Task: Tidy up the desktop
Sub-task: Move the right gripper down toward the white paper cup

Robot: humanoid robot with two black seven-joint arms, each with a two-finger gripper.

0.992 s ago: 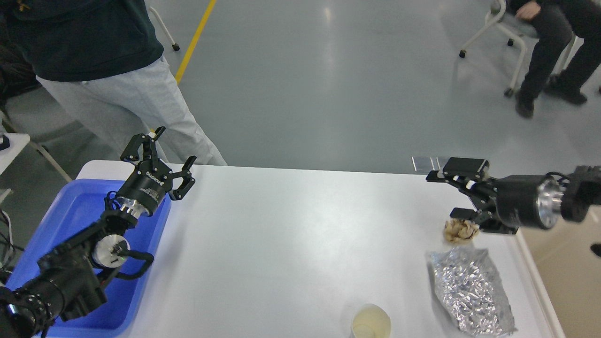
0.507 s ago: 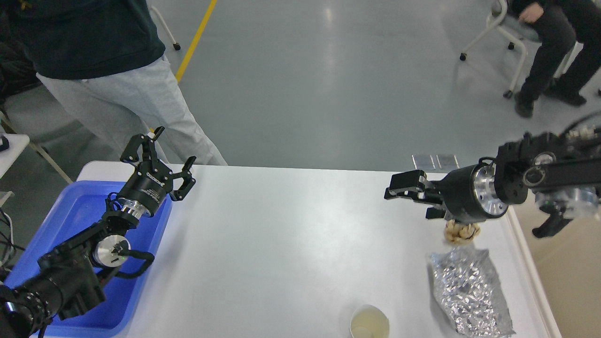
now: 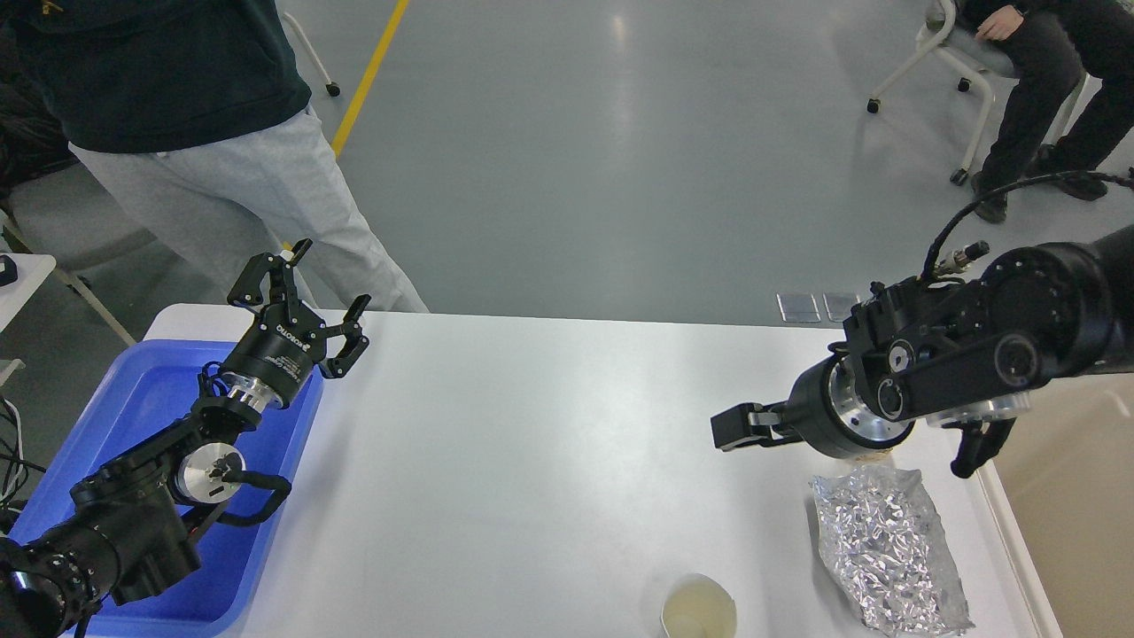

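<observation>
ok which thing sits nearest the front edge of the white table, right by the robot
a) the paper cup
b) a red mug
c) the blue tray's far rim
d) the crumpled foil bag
a, the paper cup stands at the very bottom of the head view on the desktop, its lower part cut off by the frame edge, while the foil bag lies to its right and reaches further back.

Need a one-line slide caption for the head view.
Open left gripper over blue tray; right gripper above desktop.
</observation>
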